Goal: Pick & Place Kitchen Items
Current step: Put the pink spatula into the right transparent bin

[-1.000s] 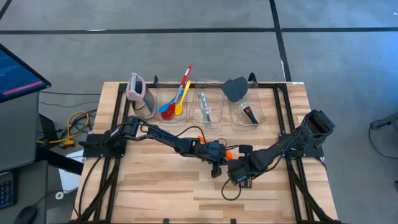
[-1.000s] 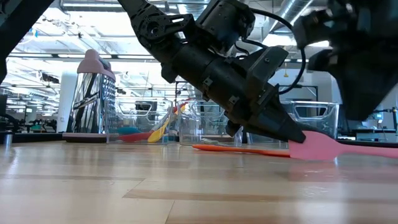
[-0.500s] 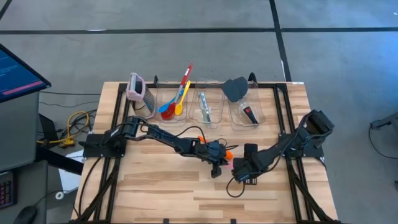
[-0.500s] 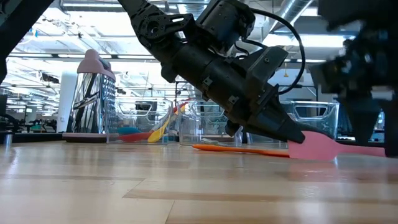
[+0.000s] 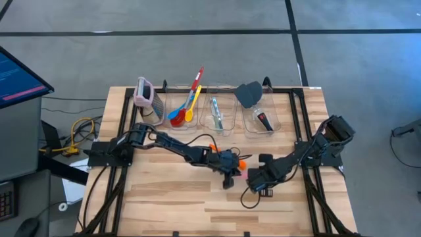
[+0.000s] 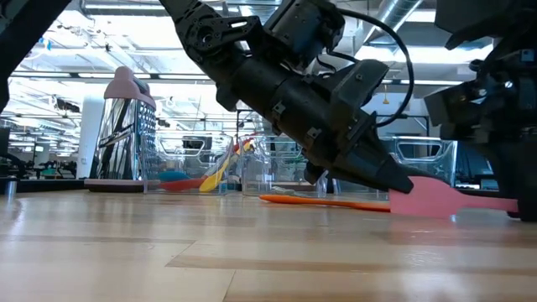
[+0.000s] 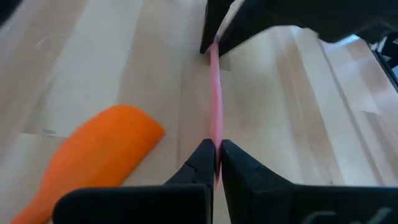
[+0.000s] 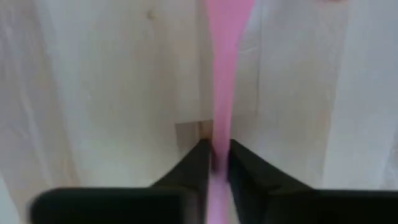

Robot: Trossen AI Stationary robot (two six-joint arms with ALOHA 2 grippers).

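A pink spatula is held between both grippers at the table's middle, its blade on edge, low over the wood. My left gripper is shut on its blade end, and my right gripper is shut on its handle. An orange spatula lies flat on the table just beyond them; it also shows in the left wrist view. Red, blue and yellow spoons, a clear-teal tool, a black spatula and a red-handled tool are in the bins. My left gripper pinches the pink spatula's blade end between its two fingers, slanting down from the table's left. The blade stands on edge in the hold. My right gripper pinches the pink handle between its fingers, coming along it from the table's right; the handle lies level.
Three clear bins stand in a row along the far edge, with a pink-topped metal grater to their left. Black frame rails run along both table sides. Bare wood lies toward the near edge.
My right gripper has moved down to the table and a little toward its right edge. My left gripper and the pink spatula have kept their place.
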